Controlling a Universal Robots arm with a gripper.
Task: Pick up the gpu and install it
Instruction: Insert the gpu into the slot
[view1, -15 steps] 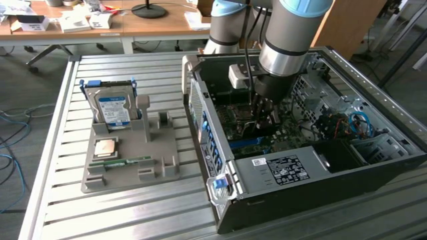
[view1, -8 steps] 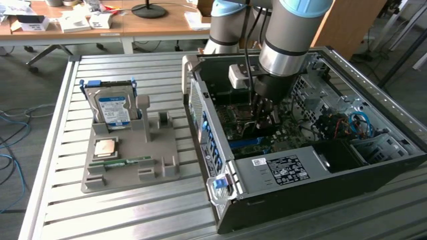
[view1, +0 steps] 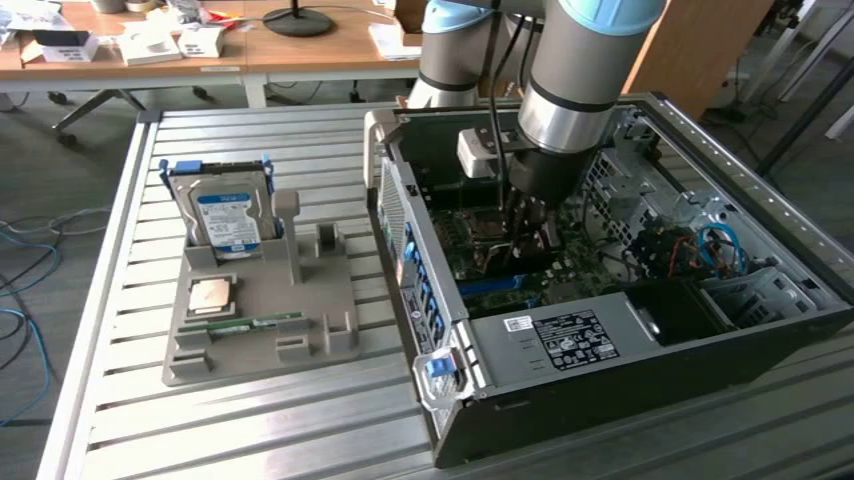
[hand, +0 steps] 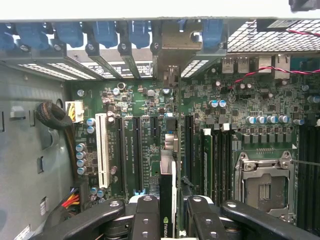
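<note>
My gripper (view1: 523, 222) reaches down into the open computer case (view1: 601, 330) over the green motherboard (hand: 135, 100). It is shut on the gpu (hand: 168, 170). In the wrist view the card is seen edge-on between the two black fingers (hand: 147, 212). It runs along a dark expansion slot toward the case's rear wall. Its metal end bracket (hand: 172, 45) stands at the row of blue slot clips (hand: 105, 32). I cannot tell whether the card's edge sits in the slot.
A white slot (hand: 101, 150) and dark slots flank the card, with the CPU socket (hand: 262, 185) beyond. On the slatted table, a grey holder (view1: 254, 340) carries a blue-labelled hard drive (view1: 227, 215), a CPU (view1: 211, 296) and a green memory stick (view1: 240, 325).
</note>
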